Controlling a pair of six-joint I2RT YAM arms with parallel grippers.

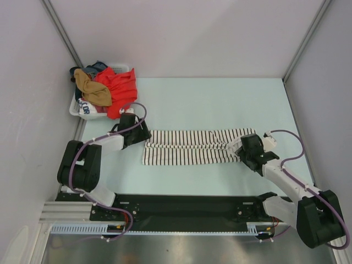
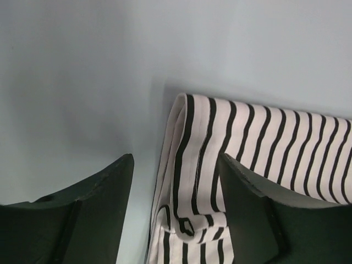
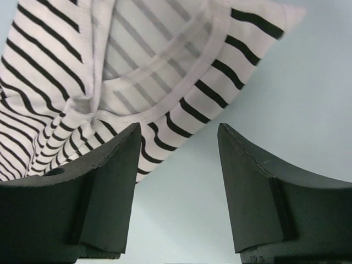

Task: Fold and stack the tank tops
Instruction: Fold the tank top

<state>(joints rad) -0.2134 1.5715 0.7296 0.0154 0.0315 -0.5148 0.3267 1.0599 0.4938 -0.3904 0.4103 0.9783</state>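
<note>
The striped tank top (image 1: 192, 147) lies on the table as a long folded band running left to right between my two grippers. My left gripper (image 1: 142, 133) is at its left end. In the left wrist view this gripper (image 2: 176, 159) is open, and the top's folded end (image 2: 209, 154) lies loose between its fingers (image 2: 93, 203). At the right end my right gripper (image 1: 241, 148) hovers, open in its wrist view (image 3: 179, 129), with the neckline end of the striped top (image 3: 110, 71) just beyond its fingertips. The tan-brown tank top (image 1: 93, 91) sits on the pile in the basket.
A white laundry basket (image 1: 74, 108) stands in the far left corner, heaped with a red garment (image 1: 121, 88) and other clothes. Grey walls close in the table on the left, back and right. Pale table surface (image 1: 209, 104) stretches behind the striped top.
</note>
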